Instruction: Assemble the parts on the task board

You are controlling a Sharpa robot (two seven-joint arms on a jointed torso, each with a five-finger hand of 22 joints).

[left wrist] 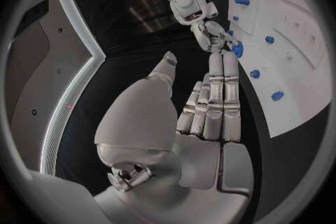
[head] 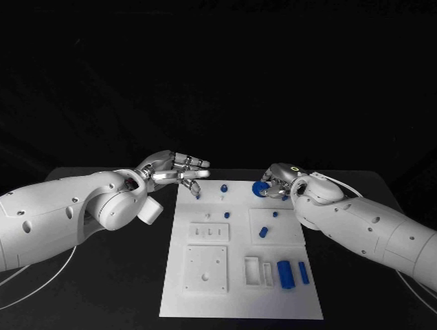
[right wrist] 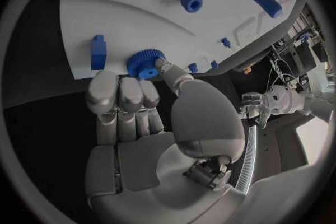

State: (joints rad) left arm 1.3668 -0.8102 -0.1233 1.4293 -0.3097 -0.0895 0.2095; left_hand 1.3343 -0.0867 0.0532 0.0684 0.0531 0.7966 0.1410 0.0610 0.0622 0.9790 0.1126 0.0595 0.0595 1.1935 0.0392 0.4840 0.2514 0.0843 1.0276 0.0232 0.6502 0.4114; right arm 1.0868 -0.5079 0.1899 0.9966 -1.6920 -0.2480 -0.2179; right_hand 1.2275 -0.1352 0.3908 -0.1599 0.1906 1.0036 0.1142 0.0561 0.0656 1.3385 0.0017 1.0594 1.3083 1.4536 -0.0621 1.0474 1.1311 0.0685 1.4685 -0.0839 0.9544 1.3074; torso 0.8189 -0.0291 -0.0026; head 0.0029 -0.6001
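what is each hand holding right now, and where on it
The right hand pinches the blue gear by its toothed rim, at the far edge of the task board. The left hand holds nothing, its fingers apart over the board's far left corner.

A black table (head: 99, 289) stands against a dark, unlit backdrop.

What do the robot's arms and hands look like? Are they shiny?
Both arms are smooth, rounded white shells with small dark dots like screw holes. Each ends in a silver metal hand, the left hand and the right hand, with jointed fingers and pale fingertips. The metal does look a bit shiny. A small lit ring glows on the right wrist, and thin white cables hang beside each arm.
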